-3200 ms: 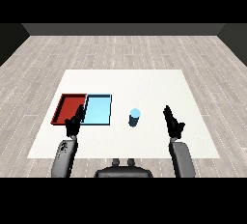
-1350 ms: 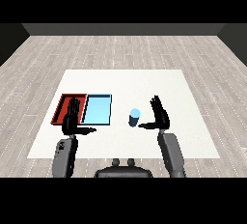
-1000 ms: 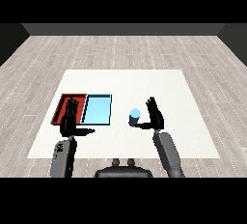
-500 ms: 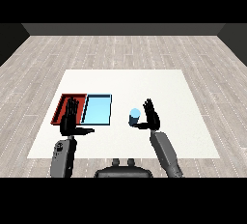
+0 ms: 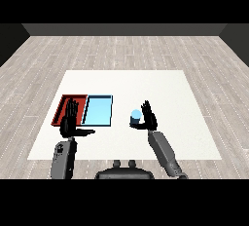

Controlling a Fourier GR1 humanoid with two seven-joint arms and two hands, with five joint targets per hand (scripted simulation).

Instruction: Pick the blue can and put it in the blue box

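From the head view, one white desk (image 5: 146,81) carried two trays side by side, one red tray (image 5: 63,104) at the left and one light blue tray (image 5: 97,110) to its right. One blue can (image 5: 135,117) stood upright on the desk, right of the blue tray and apart from it. The right hand (image 5: 149,118) stood just beside the can, fingers straight and apart, clamped on nothing. The left hand (image 5: 69,122) hovered over the red tray's near edge, fingers straight, thumb out sideways.

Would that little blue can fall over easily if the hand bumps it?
Possibly: the blue can stands upright on the white table, so a sideways nudge from the right hand might tip it. Once down, its round shape would probably roll.
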